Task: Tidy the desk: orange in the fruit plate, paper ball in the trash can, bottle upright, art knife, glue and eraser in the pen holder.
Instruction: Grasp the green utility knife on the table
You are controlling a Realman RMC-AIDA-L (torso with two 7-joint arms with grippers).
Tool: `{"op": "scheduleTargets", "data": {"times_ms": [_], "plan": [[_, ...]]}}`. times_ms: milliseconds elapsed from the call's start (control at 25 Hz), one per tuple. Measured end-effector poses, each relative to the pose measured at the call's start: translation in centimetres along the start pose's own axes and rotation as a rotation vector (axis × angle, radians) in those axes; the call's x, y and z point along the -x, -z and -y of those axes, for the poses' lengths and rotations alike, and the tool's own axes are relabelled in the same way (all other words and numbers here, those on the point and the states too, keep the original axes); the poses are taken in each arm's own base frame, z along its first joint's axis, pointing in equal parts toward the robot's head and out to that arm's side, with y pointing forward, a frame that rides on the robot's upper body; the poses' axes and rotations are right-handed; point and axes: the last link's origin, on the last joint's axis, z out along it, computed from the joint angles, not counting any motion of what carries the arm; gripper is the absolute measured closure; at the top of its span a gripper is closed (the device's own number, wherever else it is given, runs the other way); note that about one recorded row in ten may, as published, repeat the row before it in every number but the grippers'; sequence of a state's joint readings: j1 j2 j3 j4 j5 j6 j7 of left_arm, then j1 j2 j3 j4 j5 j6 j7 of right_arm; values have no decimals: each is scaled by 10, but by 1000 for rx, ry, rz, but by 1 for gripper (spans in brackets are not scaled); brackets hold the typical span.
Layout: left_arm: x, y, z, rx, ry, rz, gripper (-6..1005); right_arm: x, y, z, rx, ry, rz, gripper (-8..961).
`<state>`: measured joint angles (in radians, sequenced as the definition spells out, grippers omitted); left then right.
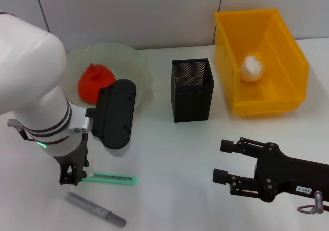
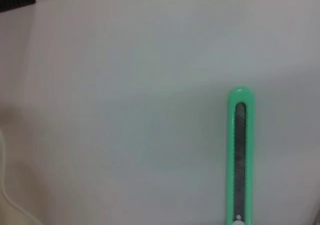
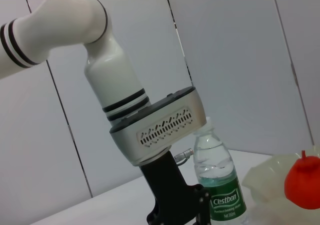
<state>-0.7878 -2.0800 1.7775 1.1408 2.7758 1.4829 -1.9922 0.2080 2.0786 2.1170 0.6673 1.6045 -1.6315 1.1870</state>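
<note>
Left gripper (image 1: 73, 177) down on the table, fingers pinching the near end of the art knife (image 1: 110, 179), glue (image 1: 96, 209) at its 6 o'clock, orange (image 1: 95, 82) in fruit plate (image 1: 139, 61) at 12, right gripper (image 1: 223, 161) spread wide at 3, bottle (image 3: 218, 182) upright.

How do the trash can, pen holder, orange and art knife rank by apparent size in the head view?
1. trash can
2. pen holder
3. orange, partly hidden behind the left arm
4. art knife, longer than the orange but far slimmer
</note>
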Motion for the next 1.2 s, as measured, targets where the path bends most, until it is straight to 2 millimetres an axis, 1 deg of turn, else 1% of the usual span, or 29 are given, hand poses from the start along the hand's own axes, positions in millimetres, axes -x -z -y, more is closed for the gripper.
{"op": "scheduleTargets", "data": {"times_ms": [200, 400, 1200], "plan": [[-1, 1, -1, 8, -4, -4, 822, 0, 0, 0, -1, 1, -1, 192], [-1, 1, -1, 5, -9, -6, 763, 0, -1, 1, -1, 1, -1, 192], [-1, -2, -3, 19, -15, 0, 785, 1, -3, 1, 2, 0, 0, 192]]}}
